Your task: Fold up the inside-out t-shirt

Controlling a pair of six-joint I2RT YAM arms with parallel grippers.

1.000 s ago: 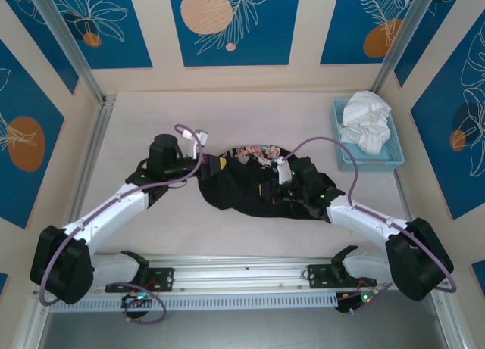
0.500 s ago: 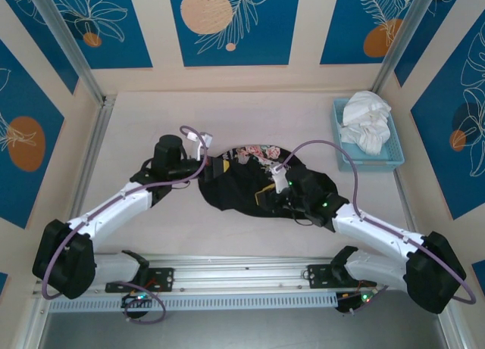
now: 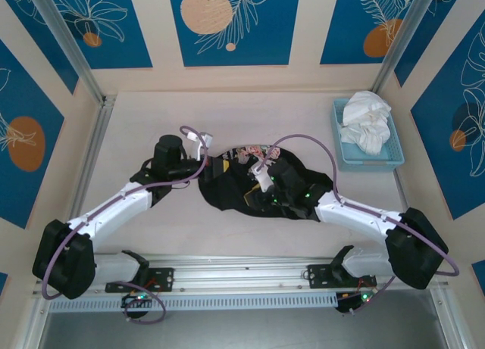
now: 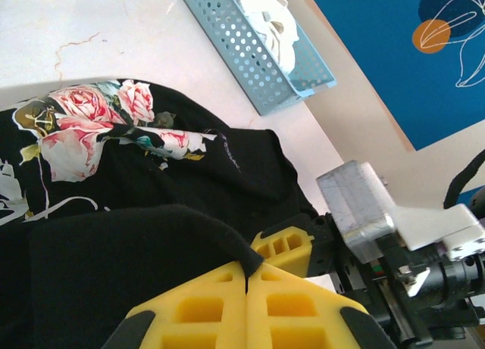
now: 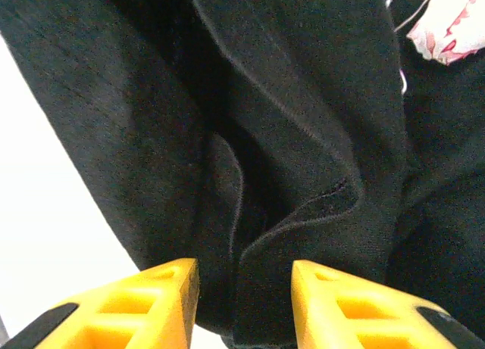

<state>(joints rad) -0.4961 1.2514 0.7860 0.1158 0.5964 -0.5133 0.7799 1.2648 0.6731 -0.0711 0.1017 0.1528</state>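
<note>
Black cloth of the inside-out t-shirt (image 3: pixel 225 196) lies bunched at the centre of the table (image 3: pixel 144 122), with its floral print showing at the far edge. No flat fold is formed, so spreading and every fold are judged outstanding. Left gripper (image 4: pixel 246 267): fingers fully closed, pinching a ridge of the shirt. Right gripper (image 5: pixel 242 277): fingers part-way apart, straddling a hem ridge without clamping it. Count: one t-shirt, one blue perforated basket (image 3: pixel 371 166), one white garment (image 3: pixel 366 122) inside it, two arms.
</note>
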